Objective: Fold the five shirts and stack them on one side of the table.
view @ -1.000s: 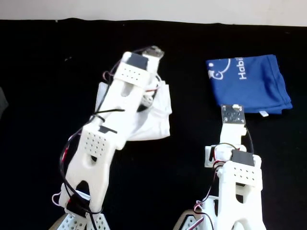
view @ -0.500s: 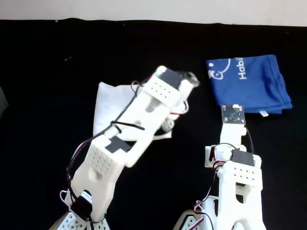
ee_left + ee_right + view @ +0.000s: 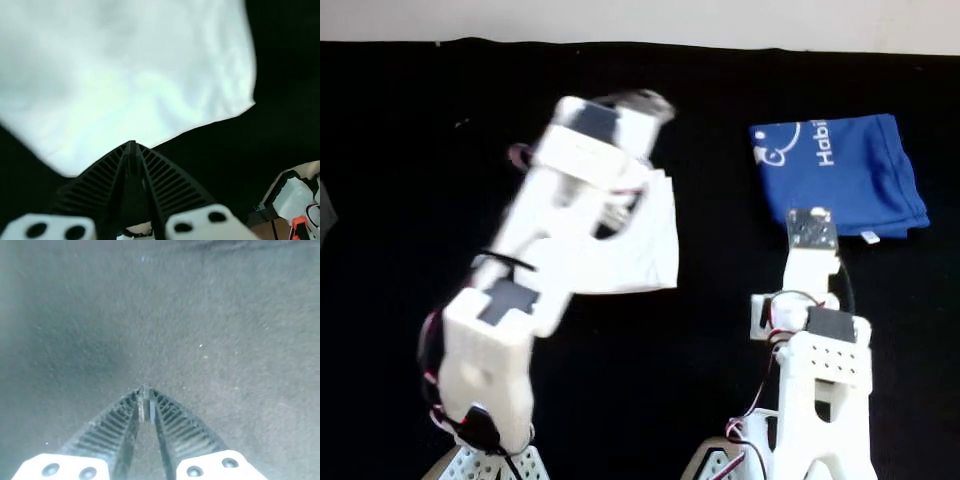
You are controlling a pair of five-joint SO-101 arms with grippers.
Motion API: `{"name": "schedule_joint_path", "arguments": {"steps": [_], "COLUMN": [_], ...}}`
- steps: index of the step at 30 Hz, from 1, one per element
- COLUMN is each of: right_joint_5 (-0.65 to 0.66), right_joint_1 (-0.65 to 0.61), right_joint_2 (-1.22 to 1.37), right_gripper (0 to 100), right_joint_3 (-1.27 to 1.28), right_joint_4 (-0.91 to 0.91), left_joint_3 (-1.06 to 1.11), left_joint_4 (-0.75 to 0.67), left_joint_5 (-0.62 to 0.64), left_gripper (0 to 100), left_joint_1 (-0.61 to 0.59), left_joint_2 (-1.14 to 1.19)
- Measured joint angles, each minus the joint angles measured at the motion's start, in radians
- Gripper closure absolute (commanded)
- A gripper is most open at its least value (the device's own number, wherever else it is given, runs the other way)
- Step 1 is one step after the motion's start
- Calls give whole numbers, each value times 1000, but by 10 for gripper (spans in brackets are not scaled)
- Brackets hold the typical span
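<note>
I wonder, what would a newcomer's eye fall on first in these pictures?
Probably the blue shirt, lying folded at the far right of the black table. Next, the white shirt left of centre, partly under the left arm, whose shut fingers hang over its edge.

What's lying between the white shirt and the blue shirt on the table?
Nothing; the high view shows bare black table between the white shirt and the blue shirt.
</note>
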Motion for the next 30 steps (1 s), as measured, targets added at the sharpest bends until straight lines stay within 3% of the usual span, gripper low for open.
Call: {"name": "schedule_joint_path", "arguments": {"steps": [7,13,20,24,30], "right_joint_5": [0,0,0,-3,-106], "right_joint_1": [-18,-216,-381,-428,-436], "right_joint_2": [11,216,612,838,1134], "right_gripper": [993,993,993,993,993], "right_joint_3": [-273,-540,-856,-1069,-1378], "right_joint_4": [144,256,258,258,258], "left_joint_3": [292,497,638,638,598], "left_joint_4": [-21,-170,-396,-405,-272], "left_joint_5": [-123,-192,-195,-195,-196], "left_gripper": [991,991,991,991,991], "left_joint_1": [-245,-381,-427,-476,-473], "left_joint_2": [-31,-31,-31,-66,-233]}}
